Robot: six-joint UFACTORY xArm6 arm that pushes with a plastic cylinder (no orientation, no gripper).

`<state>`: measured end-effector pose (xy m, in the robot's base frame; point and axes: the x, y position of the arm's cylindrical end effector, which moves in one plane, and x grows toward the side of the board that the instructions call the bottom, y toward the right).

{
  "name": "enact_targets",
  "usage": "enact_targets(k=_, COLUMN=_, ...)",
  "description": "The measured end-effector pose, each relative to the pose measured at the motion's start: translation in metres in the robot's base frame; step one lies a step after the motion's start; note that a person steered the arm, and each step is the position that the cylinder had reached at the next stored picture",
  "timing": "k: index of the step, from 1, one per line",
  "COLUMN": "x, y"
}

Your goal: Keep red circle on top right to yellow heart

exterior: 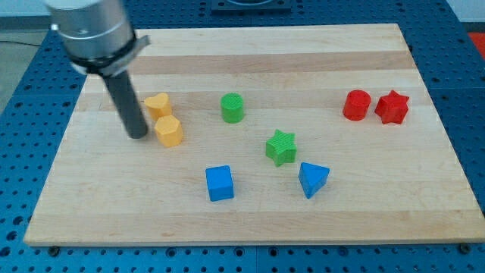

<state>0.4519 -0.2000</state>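
The red circle (356, 105) stands at the view's right, touching or nearly touching a red star (392, 107) on its right. The yellow heart (158, 105) sits at the view's left, with a yellow hexagon block (169, 130) just below it. My tip (138, 135) rests on the board just left of the yellow hexagon and below-left of the yellow heart, close to both. The red circle is far to the right of my tip, across the board.
A green circle (233, 108) stands in the upper middle. A green star (281, 147), a blue cube (220, 183) and a blue triangle (312, 179) lie in the lower middle. The wooden board (303, 45) lies on a blue perforated table.
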Motion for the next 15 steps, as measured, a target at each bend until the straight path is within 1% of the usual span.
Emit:
enact_targets(k=1, x=-0.02, y=-0.021)
enact_targets(k=2, x=-0.043, y=0.001)
enact_targets(k=3, x=-0.043, y=0.032)
enact_targets(k=4, x=-0.047, y=0.025)
enact_targets(k=5, x=-0.111, y=0.046)
enact_targets(k=6, x=-0.164, y=0.119)
enact_targets(k=7, x=-0.169, y=0.243)
enact_targets(k=8, x=-0.124, y=0.366)
enact_targets(k=9, x=-0.076, y=0.45)
enact_targets(k=10, x=-0.046, y=0.441)
enact_targets(k=12, x=-0.043, y=0.336)
enact_targets(k=13, x=-0.04, y=0.299)
enact_targets(k=14, x=-0.02, y=0.301)
enact_targets(k=15, x=-0.029, y=0.276)
